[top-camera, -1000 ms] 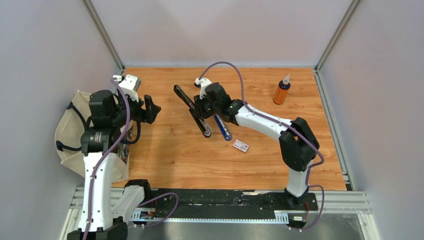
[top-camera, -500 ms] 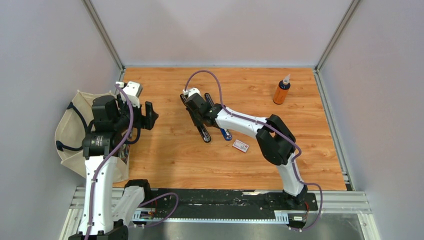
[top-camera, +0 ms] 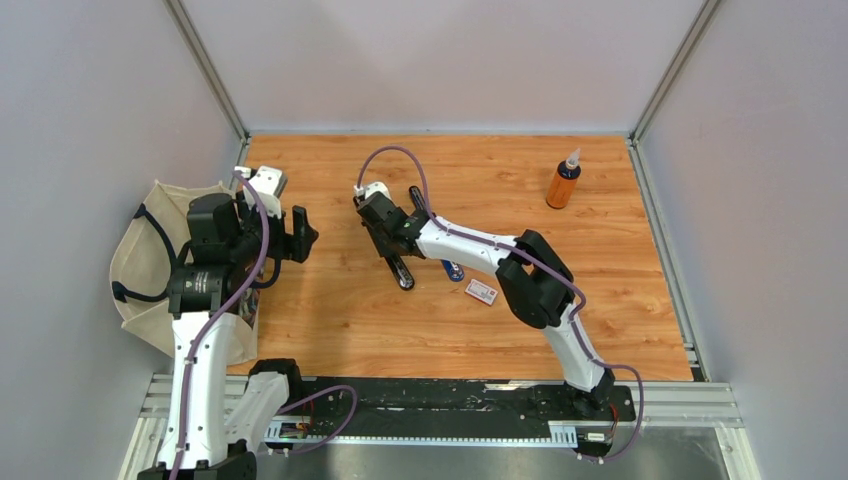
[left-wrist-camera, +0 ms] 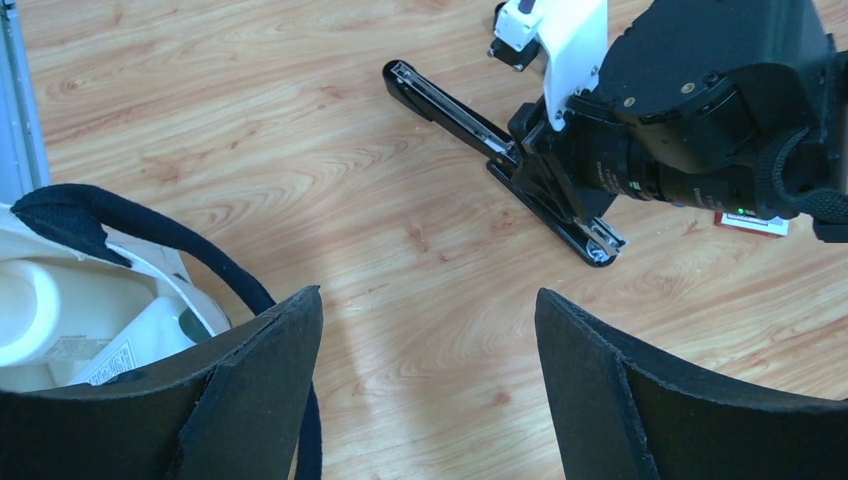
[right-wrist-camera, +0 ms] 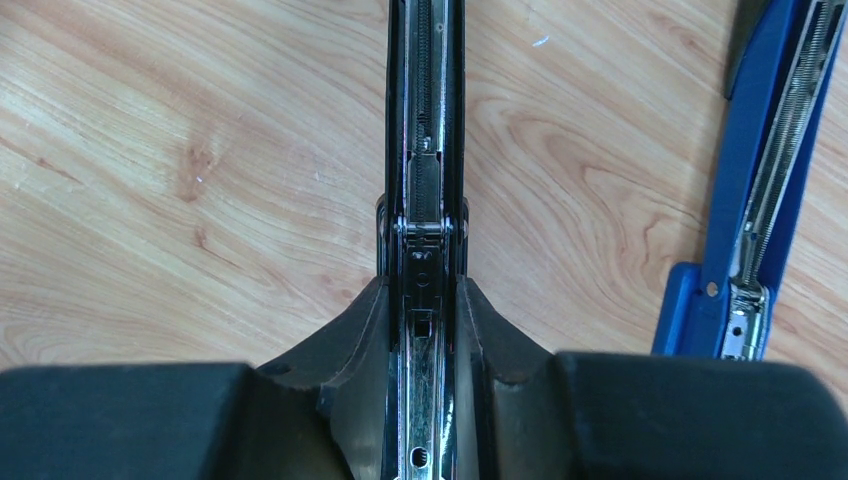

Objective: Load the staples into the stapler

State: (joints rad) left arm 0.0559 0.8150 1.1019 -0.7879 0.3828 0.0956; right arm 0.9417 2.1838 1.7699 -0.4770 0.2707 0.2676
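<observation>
both arms are wearing white shells on the long links and black housings at the joints. a purple cable point(top-camera: 395, 152) is arching off the right arm point(top-camera: 470, 245) toward 12 o'clock; another is trailing down the left arm point(top-camera: 200, 340) toward 6 o'clock. the fingers point(left-wrist-camera: 600, 400) of the left gripper point(left-wrist-camera: 428, 305) are showing matte black, rough-edged. small screws point(left-wrist-camera: 632, 101) and 1 green light point(left-wrist-camera: 738, 212) are dotting the right arm's black wrist housing point(left-wrist-camera: 720, 60).
</observation>
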